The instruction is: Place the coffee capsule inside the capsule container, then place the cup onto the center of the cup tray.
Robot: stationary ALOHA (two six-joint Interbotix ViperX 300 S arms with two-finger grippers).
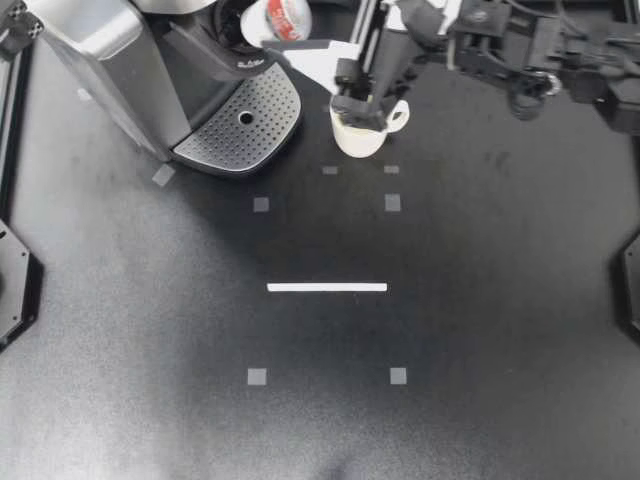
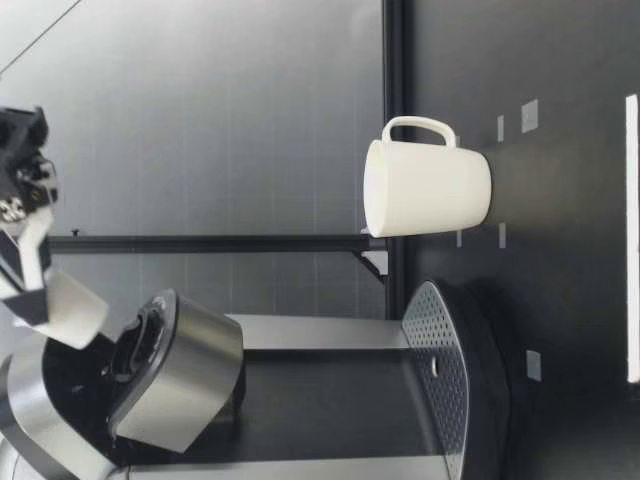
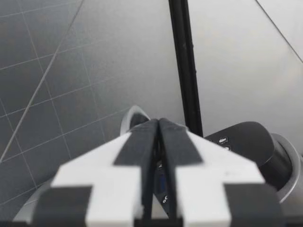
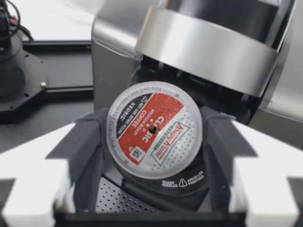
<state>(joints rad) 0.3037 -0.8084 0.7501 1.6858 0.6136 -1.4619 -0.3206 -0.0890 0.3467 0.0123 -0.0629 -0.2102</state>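
My right gripper (image 1: pixel 272 20) clamps the coffee capsule (image 1: pixel 287 16) by its sides, held high just above the coffee machine's (image 1: pixel 120 70) open top. The white cup (image 1: pixel 352 143) stands upright on the table (image 1: pixel 480 320), beside the perforated cup tray (image 1: pixel 240 125).

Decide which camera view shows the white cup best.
The low view: the cup stands whole in profile, handle and rim clear, with nothing covering it. The top view shows it from above, but an arm hides much of its opening. Neither wrist view shows it.
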